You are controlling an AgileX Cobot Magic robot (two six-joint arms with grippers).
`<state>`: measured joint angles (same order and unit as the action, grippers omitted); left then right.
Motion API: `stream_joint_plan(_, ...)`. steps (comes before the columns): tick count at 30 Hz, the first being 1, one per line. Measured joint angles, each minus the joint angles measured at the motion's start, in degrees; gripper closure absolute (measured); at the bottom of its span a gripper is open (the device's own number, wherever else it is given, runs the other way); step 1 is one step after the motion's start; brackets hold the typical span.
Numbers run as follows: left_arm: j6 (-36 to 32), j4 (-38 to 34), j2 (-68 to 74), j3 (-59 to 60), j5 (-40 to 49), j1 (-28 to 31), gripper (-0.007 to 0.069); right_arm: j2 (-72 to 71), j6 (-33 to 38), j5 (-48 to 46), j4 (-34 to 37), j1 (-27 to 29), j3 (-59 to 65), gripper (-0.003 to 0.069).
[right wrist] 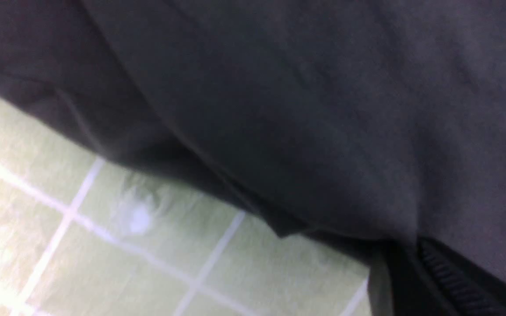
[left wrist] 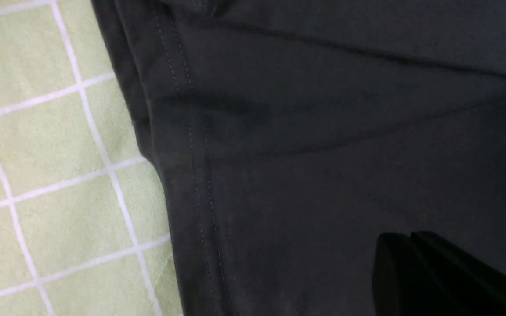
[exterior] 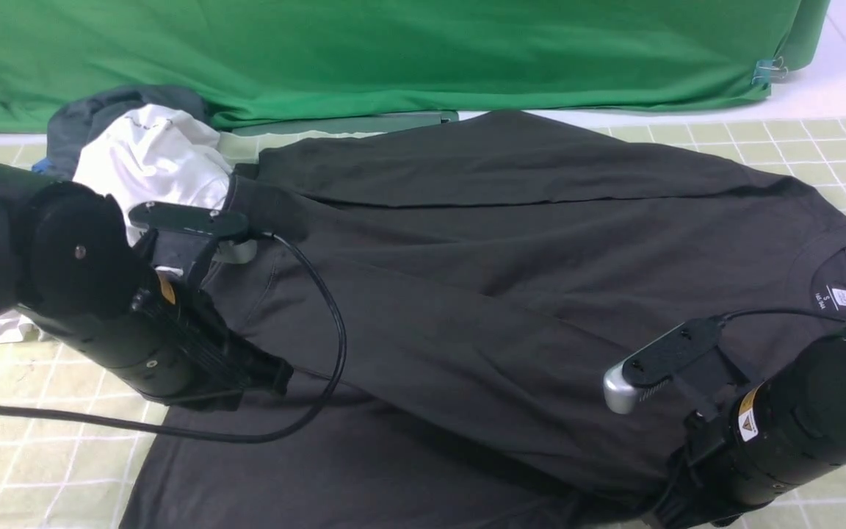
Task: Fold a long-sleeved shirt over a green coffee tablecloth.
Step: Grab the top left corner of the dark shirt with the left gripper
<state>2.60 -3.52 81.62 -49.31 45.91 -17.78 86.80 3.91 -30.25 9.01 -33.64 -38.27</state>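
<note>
The left gripper (exterior: 272, 376), a black clamp on a thick black arm, sits at about 8 o'clock in the front view, raised above the large black long-sleeved cotton shirt (exterior: 504, 279). Its jaws are drawn tight together. The left wrist view shows dark fingertips above the cloth near a double-stitched hem, but not whether any fabric is pinched between the jaws.

The right gripper (exterior: 684, 496) is at about 5 o'clock, at the shirt's near edge. In the right wrist view, soft black fabric bunches over a ribbed black finger (right wrist: 444, 281) and hides the jaws, so I cannot tell whether they are wide, narrow or clamped.

The shirt lies spread across the middle of the wide pale yellow-green tablecloth with a thin white grid (exterior: 41, 455). Its crew-neck collar and white neck label (exterior: 841, 297) are at 3 o'clock, and its body runs down toward 7 o'clock. One sleeve is folded across the chest in a long diagonal band, and the matte knit is lightly creased.

A thin black cable (exterior: 324, 330) loops over the shirt beside the left arm. At 10 o'clock a crumpled white garment (exterior: 151, 154) rests against a dark blue-grey garment (exterior: 100, 110), with the shirt's far end touching the white one. A smooth deep green backdrop cloth (exterior: 393, 51) fills the 12 o'clock side.
</note>
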Motion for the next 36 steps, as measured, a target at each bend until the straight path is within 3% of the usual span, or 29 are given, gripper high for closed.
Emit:
stream_joint_plan(18, 1.83, -0.66, -10.03, 0.55, 10.89, 0.0, 0.0613, -10.54, 0.86, -7.51, 0.0, 0.0, 5.12, 0.065)
stream_joint_plan(28, 4.83, 1.01, -10.09, 9.63, 12.2, 0.0, 0.0608, -11.56, 0.69, -13.31, 0.17, 0.0, 5.86, 0.065)
stream_joint_plan(31, 4.95, 0.42, -10.1, 12.05, 10.77, 0.0, 0.0589, -11.87, 0.69, -13.31, 0.24, 0.0, 6.16, 0.065)
stream_joint_plan(36, 5.14, 0.9, -9.38, 16.27, 6.28, 0.0, 0.0432, -12.03, 0.62, -13.31, 0.24, 0.0, 6.28, 0.065)
